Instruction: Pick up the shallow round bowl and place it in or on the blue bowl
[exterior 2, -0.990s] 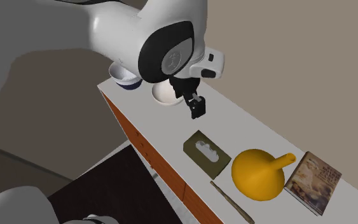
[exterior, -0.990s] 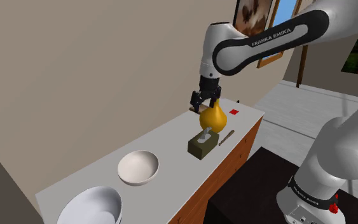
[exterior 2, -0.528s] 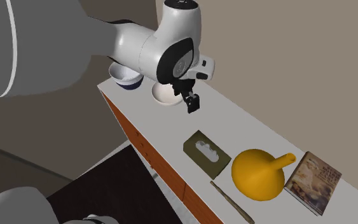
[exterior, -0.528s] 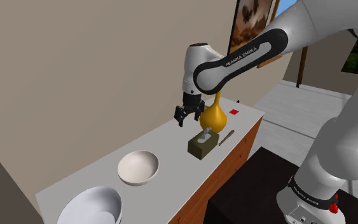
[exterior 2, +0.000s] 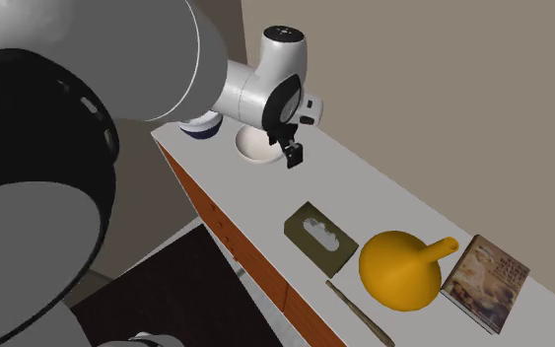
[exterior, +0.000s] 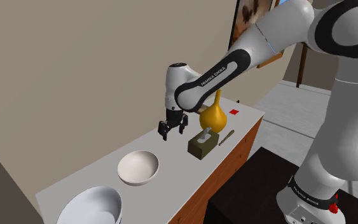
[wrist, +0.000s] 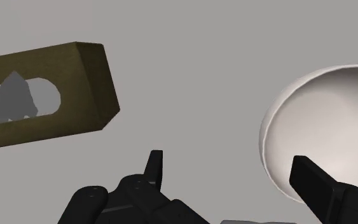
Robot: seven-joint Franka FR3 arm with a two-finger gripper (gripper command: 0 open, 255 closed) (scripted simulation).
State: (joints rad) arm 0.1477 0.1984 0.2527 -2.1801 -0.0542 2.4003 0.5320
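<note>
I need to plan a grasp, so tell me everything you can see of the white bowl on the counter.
The white bowl is round, shallow and plain, with a smooth inside and a thin rim, and it is empty. It stands upright on the counter, between the tissue box and a larger bowl, apart from both. Nothing touches it: the open gripper hangs above the counter between it and the box.
</note>
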